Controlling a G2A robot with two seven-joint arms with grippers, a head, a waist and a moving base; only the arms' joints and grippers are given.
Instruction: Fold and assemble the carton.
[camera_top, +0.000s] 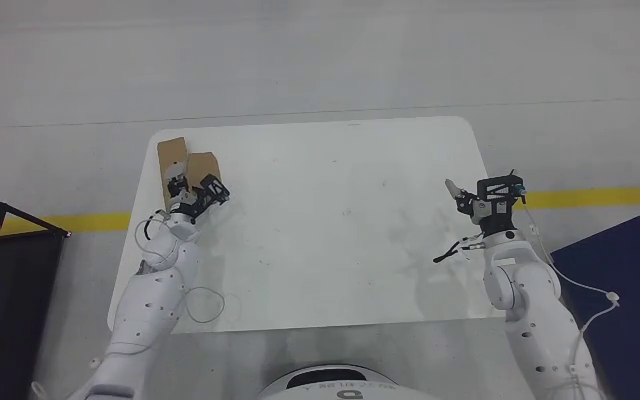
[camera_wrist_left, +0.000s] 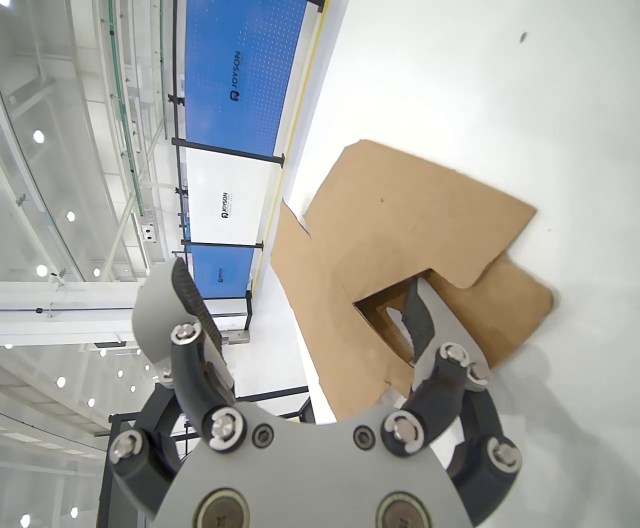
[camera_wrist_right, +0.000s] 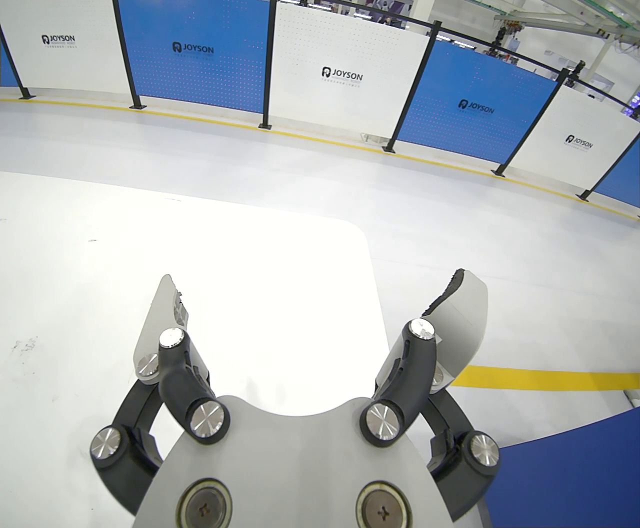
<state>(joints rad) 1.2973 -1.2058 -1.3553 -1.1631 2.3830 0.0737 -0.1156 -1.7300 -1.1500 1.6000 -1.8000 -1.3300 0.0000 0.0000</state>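
The left gripper (camera_wrist_left: 295, 285) is gaping wide at the table's (camera_top: 350, 230) far left corner. One finger (camera_wrist_left: 417, 315) is poking into the open mouth of the carton (camera_wrist_left: 400, 215), which is lying on that corner. The right gripper (camera_wrist_right: 315, 285) is hanging wide open above the table's right edge, holding nothing.

Top overhead, wrists close — table (camera_top: 350, 230) shared

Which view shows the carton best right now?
Left wrist view: the carton lies close up, flaps and open mouth plain, with one finger of the left gripper in the mouth. Top view has it small at the table's far corner, part-hidden by that gripper.
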